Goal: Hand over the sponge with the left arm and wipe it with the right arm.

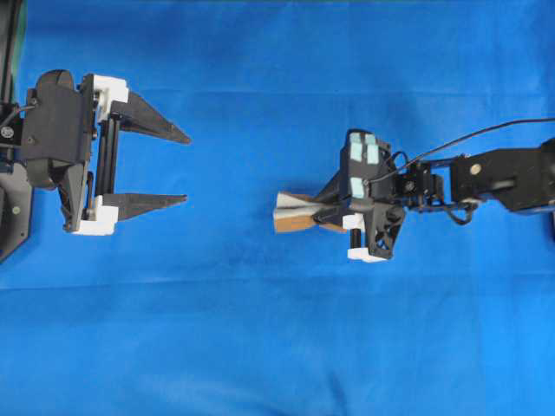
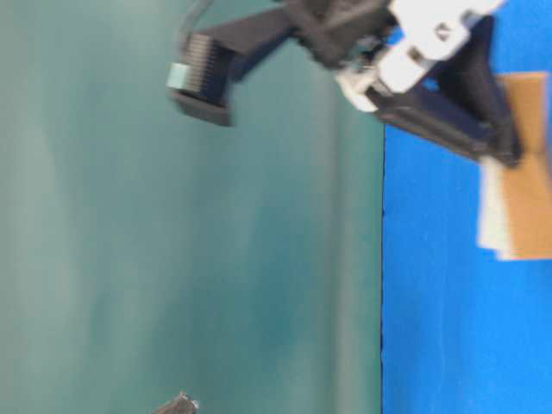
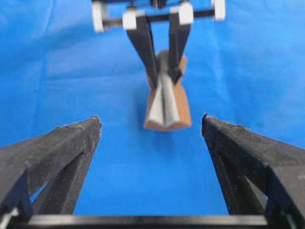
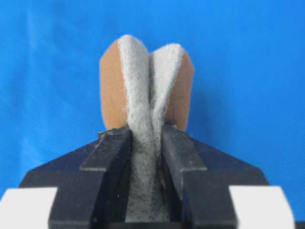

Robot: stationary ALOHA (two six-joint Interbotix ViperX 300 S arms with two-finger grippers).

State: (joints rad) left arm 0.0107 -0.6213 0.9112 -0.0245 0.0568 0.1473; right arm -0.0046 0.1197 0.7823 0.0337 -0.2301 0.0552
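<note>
Blue cloth (image 1: 260, 347) covers the whole table. At 9 o'clock in the overhead view sits the black left arm (image 1: 52, 130) with plain housing. Its left gripper (image 1: 182, 166) has two pointed black fingers spread wide apart, and nothing is between them.

Move toward 3 o'clock and you come to the small soft sponge (image 1: 299, 213), grey-white fuzz on one face and orange-brown on the other. It is near the middle of the picture, held down at the cloth, I think. It is squashed in half, so the grey face folds in and the brown shows on both outer sides.

Next comes the right gripper (image 1: 334, 212), pinching the sponge tight between its black fingers. Behind it is the black right arm (image 1: 503, 178) with pale teal tape strips.

The sponge's long side runs from 3 o'clock to 9 o'clock, and its free end points at the open left fingers. A wide gap of cloth lies between them.

The sponge is already with the right arm, and wiping is already under way. For that, the sponge must keep moving across the cloth.
</note>
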